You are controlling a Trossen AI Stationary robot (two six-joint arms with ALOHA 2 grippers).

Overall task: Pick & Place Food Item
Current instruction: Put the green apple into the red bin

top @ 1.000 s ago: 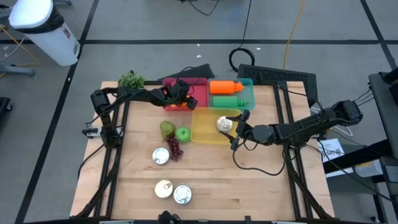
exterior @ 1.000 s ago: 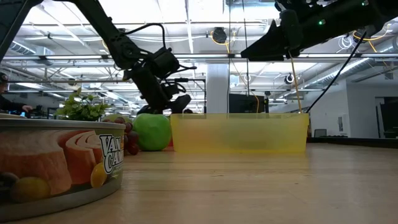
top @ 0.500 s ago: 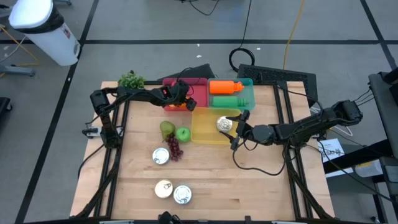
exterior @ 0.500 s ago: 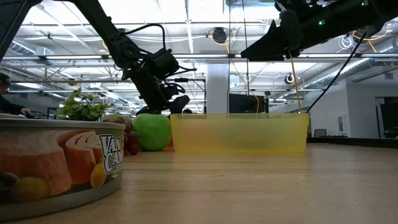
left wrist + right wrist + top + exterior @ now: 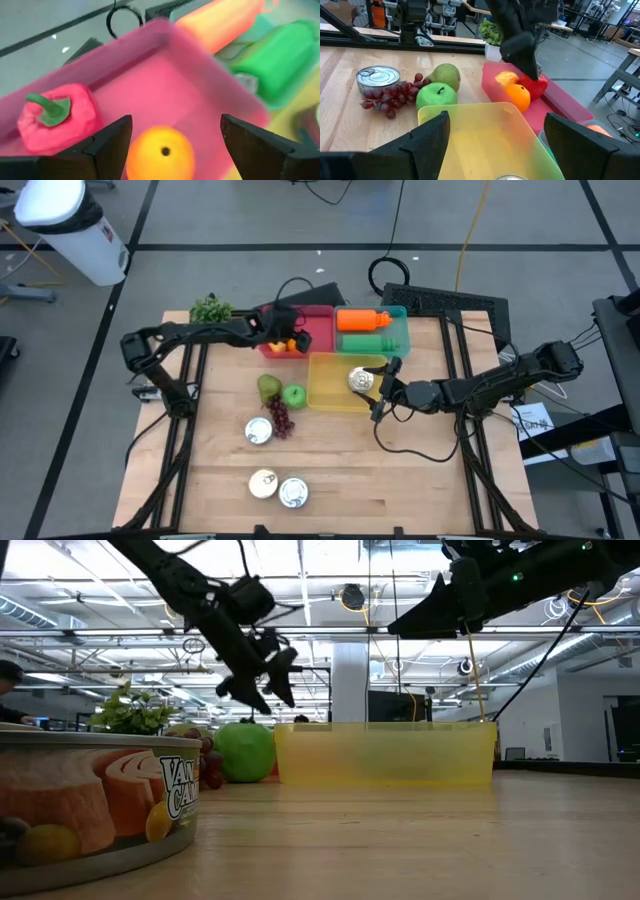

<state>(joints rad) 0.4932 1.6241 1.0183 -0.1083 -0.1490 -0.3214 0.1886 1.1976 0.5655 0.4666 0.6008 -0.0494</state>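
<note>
Left gripper (image 5: 172, 145) hangs wide and empty above the orange (image 5: 160, 152), which sits delivered in the pink bin (image 5: 190, 85); right gripper (image 5: 492, 145) waits wide over the yellow bin (image 5: 485, 125).

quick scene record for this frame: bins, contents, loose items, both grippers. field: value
red bin: orange, red pepper
teal bin: orange bottle, green bottle
yellow bin: one can
loose on table: pear, green apple, grapes, three cans
left gripper: open, above the orange, empty
right gripper: open, at the yellow bin's right edge, empty
</note>
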